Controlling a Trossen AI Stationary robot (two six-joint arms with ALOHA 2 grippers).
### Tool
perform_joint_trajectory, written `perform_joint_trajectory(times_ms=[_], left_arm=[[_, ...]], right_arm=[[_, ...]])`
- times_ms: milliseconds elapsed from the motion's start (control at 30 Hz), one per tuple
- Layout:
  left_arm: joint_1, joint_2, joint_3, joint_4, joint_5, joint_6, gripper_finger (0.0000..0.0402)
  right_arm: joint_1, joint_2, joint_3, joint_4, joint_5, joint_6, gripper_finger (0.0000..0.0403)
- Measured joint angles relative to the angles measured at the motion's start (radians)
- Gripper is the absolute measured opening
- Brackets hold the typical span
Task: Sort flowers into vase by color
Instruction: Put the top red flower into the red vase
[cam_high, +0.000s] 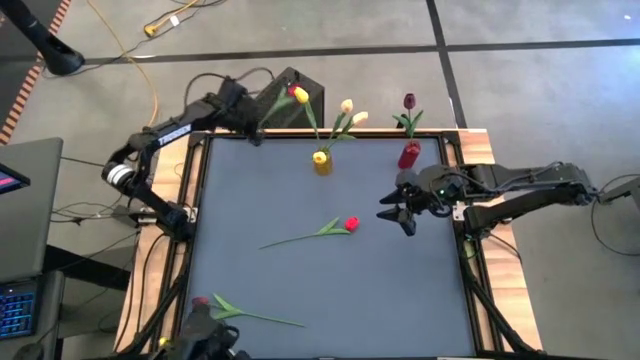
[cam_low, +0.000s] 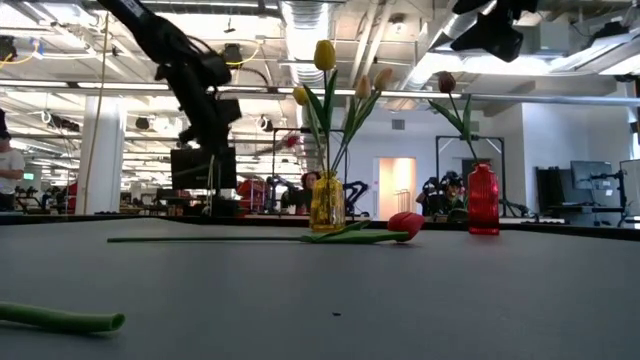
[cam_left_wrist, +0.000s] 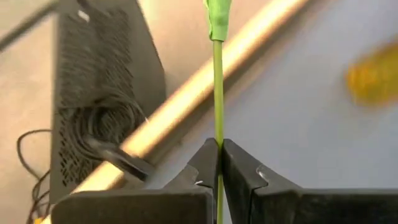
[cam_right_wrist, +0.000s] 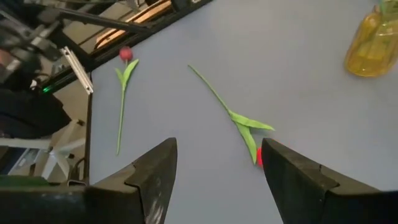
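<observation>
Both arms are dark, jointed tubes with black cables along them. The left arm (cam_high: 165, 135), by the table's (cam_high: 330, 290) far left corner, bears white lettering, seemingly a maker's name, and a pale band. The right pincer (cam_high: 400, 213) has blunt black fingers (cam_right_wrist: 158, 174); a green light glows near its wrist.

Yellow vase (cam_left_wrist: 375, 79) blurred; stem's (cam_left_wrist: 217, 93) flower cut off.

Robotics lab, monitors (cam_low: 203, 167), ceiling ducts (cam_low: 305, 22), cables (cam_high: 140, 60)

Left gripper (cam_left_wrist: 219, 180) clamped, right gripper (cam_right_wrist: 214, 163) agape
</observation>
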Motion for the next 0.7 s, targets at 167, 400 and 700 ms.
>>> perform_joint_trajectory(times_ms=[167,400,700], left_arm=[[0.024,-0.095,0.001,0.131,0.074,-0.117,0.0],[0.013,-0.255,0.002,0.288,0.104,-0.167,0.0],[-0.084,-0.397,0.002,0.399,0.219,-0.189,0.0]], right_arm=[[-0.029,0.0,0.0,0.058,-0.007,-0.008,0.026],[-0.044,0.0,0.0,0.245,-0.014,-0.069,0.026],[-0.106,0.009,0.0,0.602,-0.015,-0.184,0.026]])
